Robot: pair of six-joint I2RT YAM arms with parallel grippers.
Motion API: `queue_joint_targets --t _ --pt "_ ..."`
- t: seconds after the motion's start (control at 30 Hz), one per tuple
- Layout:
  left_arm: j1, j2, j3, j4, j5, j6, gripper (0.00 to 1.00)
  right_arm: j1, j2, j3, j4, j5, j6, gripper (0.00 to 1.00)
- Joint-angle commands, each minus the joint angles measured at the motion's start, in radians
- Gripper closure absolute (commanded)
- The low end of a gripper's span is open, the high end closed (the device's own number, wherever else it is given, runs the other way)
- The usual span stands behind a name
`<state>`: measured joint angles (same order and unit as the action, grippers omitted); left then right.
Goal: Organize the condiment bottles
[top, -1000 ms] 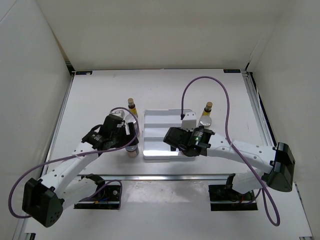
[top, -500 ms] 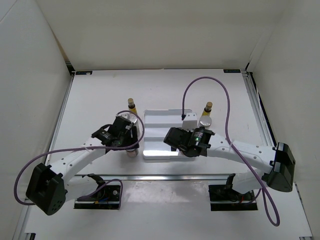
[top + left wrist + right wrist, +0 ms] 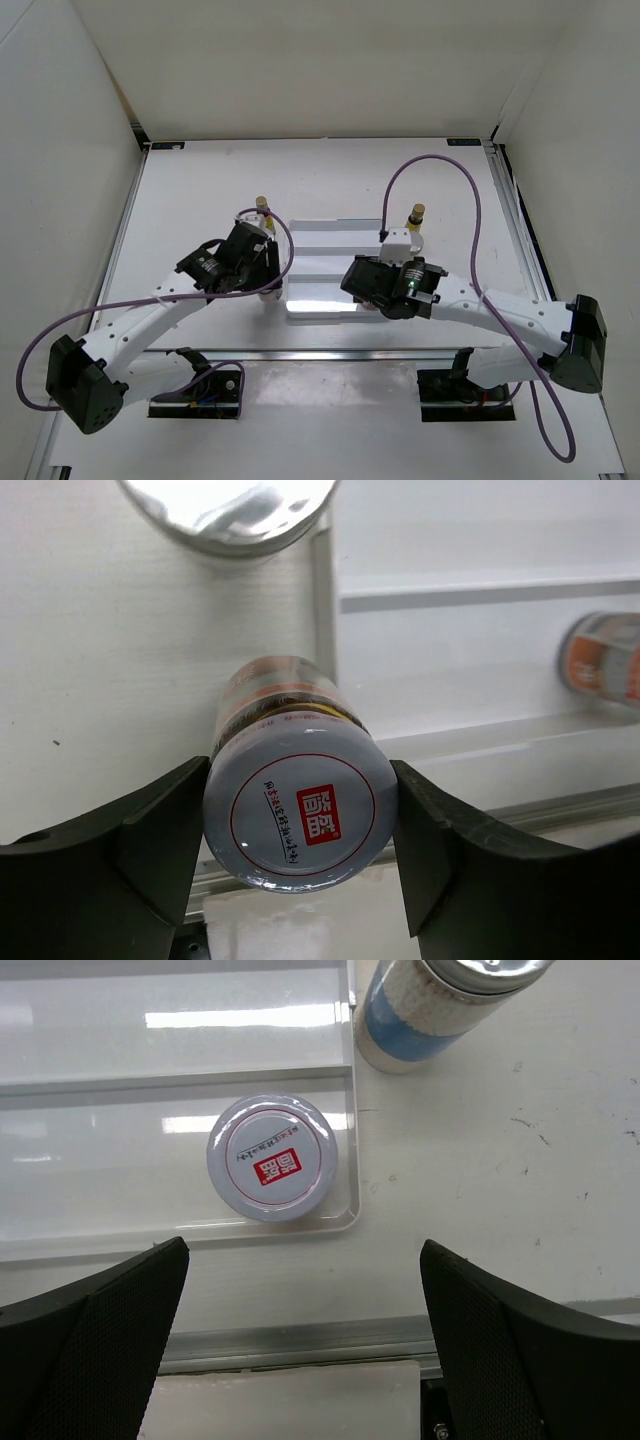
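Gripping a short jar with a white lid bearing a red square mark [image 3: 300, 805], the left gripper [image 3: 300, 825] presses its two black fingers [image 3: 160, 840] against opposite sides of the lid, low in the middle of the left wrist view. The jar's orange-and-brown labelled body shows above the lid, over the left rim of the flat silvery tray [image 3: 480, 630]; whether its base touches anything cannot be told. A silver-lidded jar [image 3: 225, 510] stands at the upper left edge, on the white table [image 3: 100, 660] beside the tray.

In the right wrist view a second short red-marked jar [image 3: 272, 1158] stands upright in the tray's lower right corner. A taller jar with a blue label [image 3: 430, 1015] stands outside, just beside the right rim. The right gripper [image 3: 303, 1260] is spread wide and holds nothing.

From above, the left arm [image 3: 150, 320] reaches from the lower left to the tray's left edge, and the right arm [image 3: 500, 310] bends in from the lower right. One slim yellow bottle [image 3: 262, 206] stands behind the left gripper, another slim yellow bottle [image 3: 415, 214] right of the tray.
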<state>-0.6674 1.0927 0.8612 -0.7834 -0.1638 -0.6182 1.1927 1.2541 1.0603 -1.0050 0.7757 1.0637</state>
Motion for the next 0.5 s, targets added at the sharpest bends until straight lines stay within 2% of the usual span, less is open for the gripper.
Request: queue_joint_targets --t 0.0,0.1,0.23,0.47 --pt "-0.03 -0.048 0.114 0.006 -0.028 -0.025 0.78 0.005 -0.05 -0.025 -0.038 0.066 0.053 0.0" --pt "-0.058 -0.036 0.153 0.006 -0.028 -0.049 0.78 0.005 -0.062 -0.036 -0.047 0.076 0.065 0.0" --pt "-0.09 0.065 0.202 0.027 -0.028 -0.049 0.78 0.005 -0.071 -0.045 -0.057 0.076 0.085 0.0" --pt "-0.142 0.199 0.226 0.168 -0.008 -0.049 0.79 0.005 -0.071 -0.045 -0.089 0.094 0.11 0.0"
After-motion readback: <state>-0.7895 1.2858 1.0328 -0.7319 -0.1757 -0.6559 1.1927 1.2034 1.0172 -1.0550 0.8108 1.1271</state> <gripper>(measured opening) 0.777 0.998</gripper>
